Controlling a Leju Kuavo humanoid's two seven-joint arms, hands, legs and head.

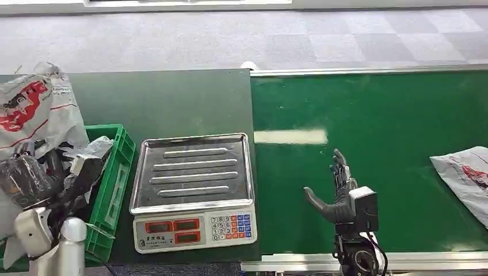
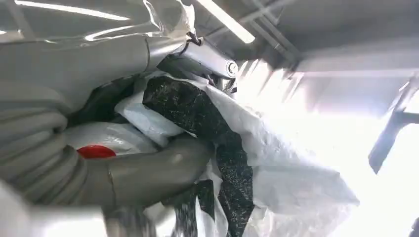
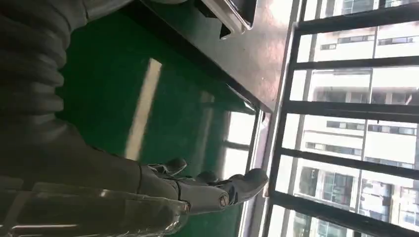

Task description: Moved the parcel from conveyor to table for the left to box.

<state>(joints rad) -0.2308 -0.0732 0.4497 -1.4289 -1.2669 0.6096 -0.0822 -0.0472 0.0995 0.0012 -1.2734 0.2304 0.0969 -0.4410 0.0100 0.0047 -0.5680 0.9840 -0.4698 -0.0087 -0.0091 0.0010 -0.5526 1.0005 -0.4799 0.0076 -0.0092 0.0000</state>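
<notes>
Hovering over the green conveyor [image 1: 368, 115] with fingers spread and holding nothing, right hand [image 1: 340, 192] nearer the scale [image 1: 193, 190] than the next parcel [image 1: 466, 175]. Parcel flat on the belt well off toward the conveyor's far right end, partly cut by the frame, long axis seemingly slanting across the belt, near corner toward the hand. Bare belt between hand and parcel; likely a sideways reach along it, away from the scale. Conveyor's near metal rail [image 1: 403, 260] just below the wrist. Left hand [image 1: 43, 184] closed around a crumpled white bag [image 1: 34, 109] above the green crate [image 1: 112, 178], beyond the scale's other side.
</notes>
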